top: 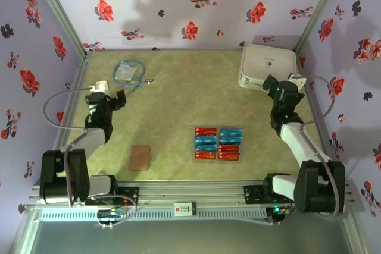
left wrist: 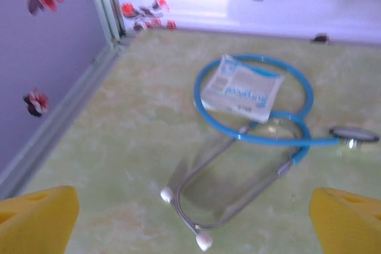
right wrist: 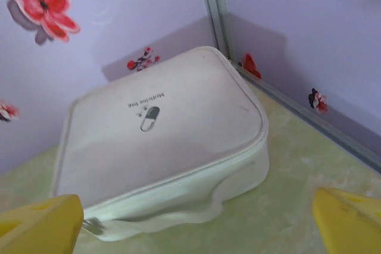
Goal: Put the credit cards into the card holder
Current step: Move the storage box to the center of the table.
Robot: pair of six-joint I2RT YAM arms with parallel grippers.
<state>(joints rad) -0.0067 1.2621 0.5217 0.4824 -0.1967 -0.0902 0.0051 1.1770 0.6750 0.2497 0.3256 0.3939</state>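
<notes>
Your left arm reaches up along the table's (top: 178, 99) left side, and the left gripper (top: 119, 99) points at the blue stethoscope (left wrist: 256, 138) and the packet (left wrist: 241, 89) lying inside its tubing loop. Its yellow fingers (left wrist: 37, 221) stand wide apart and hold nothing. Your right arm stretches toward the far right corner, with the right gripper (top: 271, 85) just short of the white medicine bag (right wrist: 161, 135). Its fingers are also spread and empty. The credit cards (top: 218, 143) lie in two neat columns, red and blue, near the front middle of the table. The brown card holder (top: 141, 157) lies flat to their left, apart from them and nearer your left arm's base.
</notes>
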